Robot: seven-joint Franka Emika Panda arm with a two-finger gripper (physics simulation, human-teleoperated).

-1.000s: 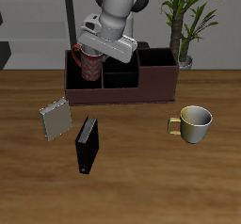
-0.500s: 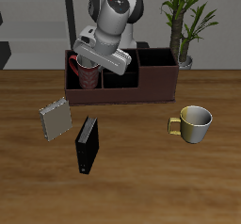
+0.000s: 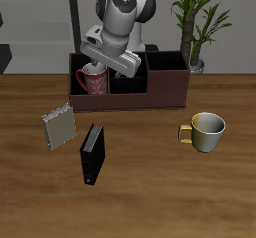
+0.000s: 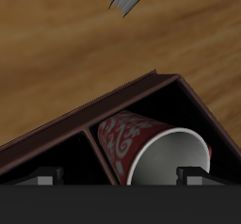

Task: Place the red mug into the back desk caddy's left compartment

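The red mug (image 3: 92,80) with its pale floral pattern stands upright inside the left compartment (image 3: 82,84) of the back desk caddy (image 3: 160,90), a long dark brown box. Its handle points toward the caddy's outer end. My gripper (image 3: 103,68) hangs just above and slightly behind the mug's rim. In the wrist view the mug (image 4: 127,138) sits in the black-lined compartment, its grey inside facing the camera. My gripper (image 4: 118,178) is open, its fingertips (image 4: 42,179) spread wide, and one of them overlaps the mug's rim.
A yellowish-gold mug (image 3: 206,131) stands on the table in front of the caddy's other end. A black book (image 3: 92,153) and a grey notebook (image 3: 58,126) are nearer the front edge. A potted plant (image 3: 197,22) rises behind the caddy.
The mug went from tilted above the caddy's end down into the compartment and now stands upright. The gripper lowered with it and has opened.
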